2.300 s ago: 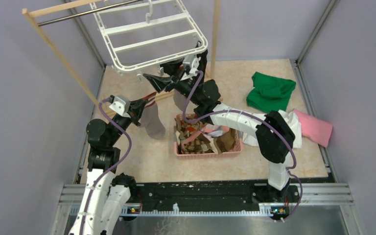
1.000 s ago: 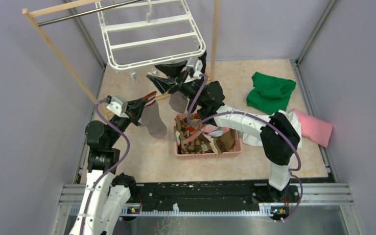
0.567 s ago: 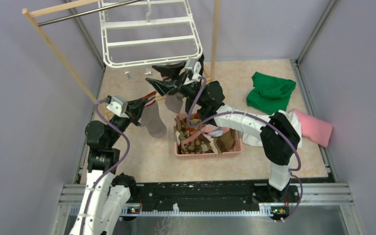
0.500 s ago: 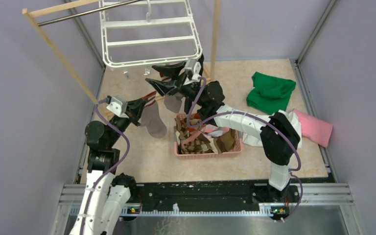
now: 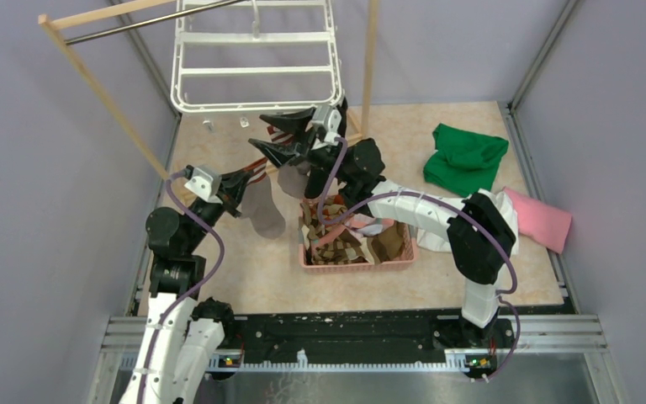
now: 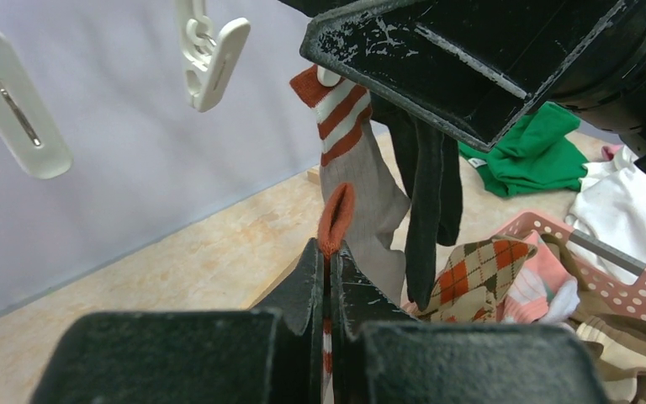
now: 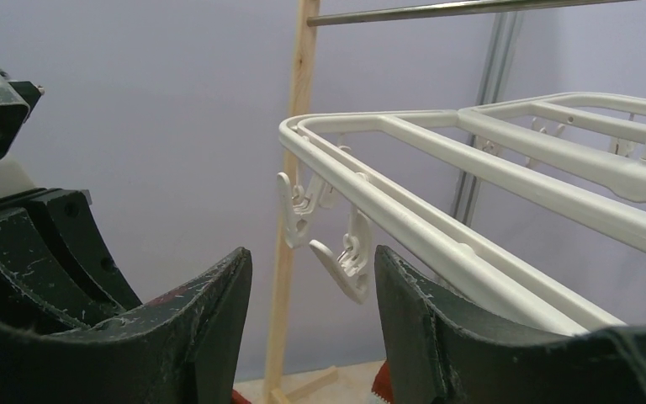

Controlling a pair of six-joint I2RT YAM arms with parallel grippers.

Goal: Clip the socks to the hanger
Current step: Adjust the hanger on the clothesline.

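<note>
White plastic catches the eye first: the hanger hangs at the back under the bar of the wooden rack, with small clips dangling along its near edge.

The left gripper is closed tight on the cuff of a grey-brown sock. That sock hangs from it above the surface, just left of the pink basket. In the left wrist view its fingers are pressed together, and only the cuff's orange rim pokes up between them.

The right gripper sits just below the hanger's near rail, jaws spread wide and nothing in them. Through its own camera one clip shows in the gap between the two fingers, though I cannot tell how near it is.

Close under that gripper hang a striped sock, with orange and white bands at the cuff, and a black sock beside it. A bit of white shows at the top of the striped cuff.

More socks, argyle among them, are heaped in the basket. A green cloth and a pink cloth lie close together to the right.
</note>
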